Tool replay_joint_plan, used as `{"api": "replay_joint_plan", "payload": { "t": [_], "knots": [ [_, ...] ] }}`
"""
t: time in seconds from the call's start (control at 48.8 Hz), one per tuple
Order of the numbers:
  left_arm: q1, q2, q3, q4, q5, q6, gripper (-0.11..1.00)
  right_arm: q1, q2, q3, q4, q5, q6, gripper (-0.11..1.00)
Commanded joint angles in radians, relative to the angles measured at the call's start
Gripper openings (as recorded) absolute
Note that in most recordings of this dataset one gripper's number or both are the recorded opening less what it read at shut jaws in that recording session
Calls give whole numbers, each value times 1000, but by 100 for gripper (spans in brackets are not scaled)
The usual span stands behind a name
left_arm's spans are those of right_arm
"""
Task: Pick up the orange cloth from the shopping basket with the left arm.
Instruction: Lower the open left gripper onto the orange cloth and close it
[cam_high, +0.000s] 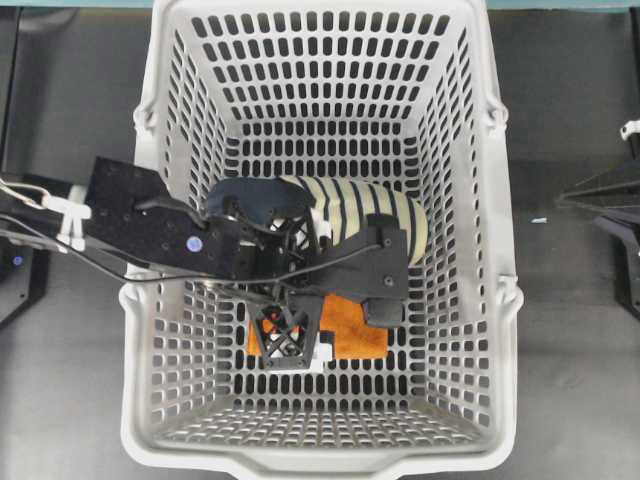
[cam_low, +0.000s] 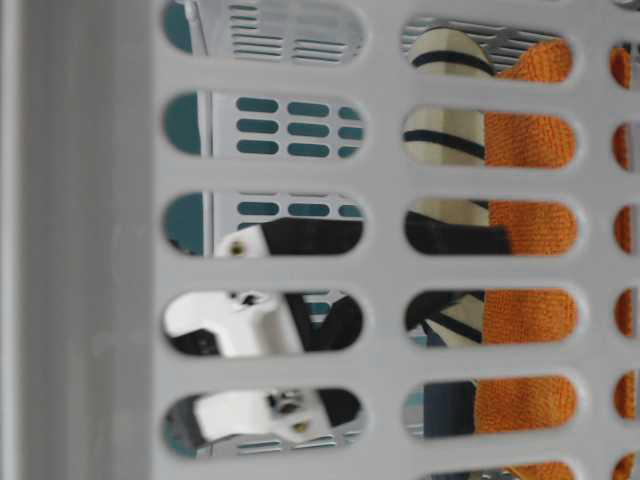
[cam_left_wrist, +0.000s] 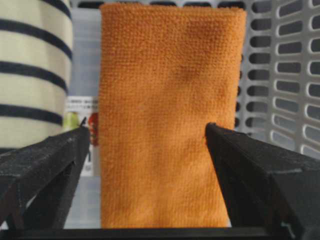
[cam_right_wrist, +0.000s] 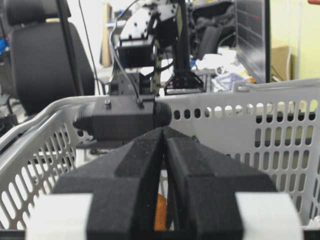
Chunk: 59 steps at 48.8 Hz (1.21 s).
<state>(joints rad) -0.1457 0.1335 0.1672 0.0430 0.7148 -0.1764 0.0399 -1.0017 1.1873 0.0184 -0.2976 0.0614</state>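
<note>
Overhead: left tool (cam_high: 325, 352) inside shopping basket (cam_high: 150, 300), above orange cloth (cam_high: 355, 335) beside striped slipper (cam_high: 380, 205).
Table level: cloth apparently on the basket floor.
Left wrist: jaws spread wide, straddling cloth, gripping nothing; closing and lifting remain.
Right wrist: right tool (cam_right_wrist: 164, 200) closed, empty.

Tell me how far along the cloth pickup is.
Done: the left gripper is down inside the basket, open, with a finger on either side of the orange cloth. In hand: lining up the grasp. Left: closing on the cloth, which lies flat beside the striped slipper, and lifting it out.
</note>
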Motion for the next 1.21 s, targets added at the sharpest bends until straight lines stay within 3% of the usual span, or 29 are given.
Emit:
{"api": "replay_joint_plan", "payload": {
  "t": [0.0, 0.676, 0.799, 0.963, 1.024, 1.188],
  "knots": [
    [-8, -6, 8, 2, -43, -3, 90, 2, 5, -6, 5, -6, 2, -1],
    [-12, 12, 63, 2, -64, -2, 86, 3, 6, 2, 8, 17, 2, -1],
    [-11, 12, 63, 2, -61, 2, 68, 3, 6, 2, 8, 17, 2, -1],
    [-11, 8, 57, 2, -61, 3, 24, 2, 6, 6, 8, 17, 2, -1],
    [-12, -3, 51, 2, -60, 5, 12, 2, 5, 6, 8, 17, 3, -1],
    [-11, -40, 15, 3, -44, 9, 11, 3, 6, 8, 8, 17, 3, -1]
  ]
}}
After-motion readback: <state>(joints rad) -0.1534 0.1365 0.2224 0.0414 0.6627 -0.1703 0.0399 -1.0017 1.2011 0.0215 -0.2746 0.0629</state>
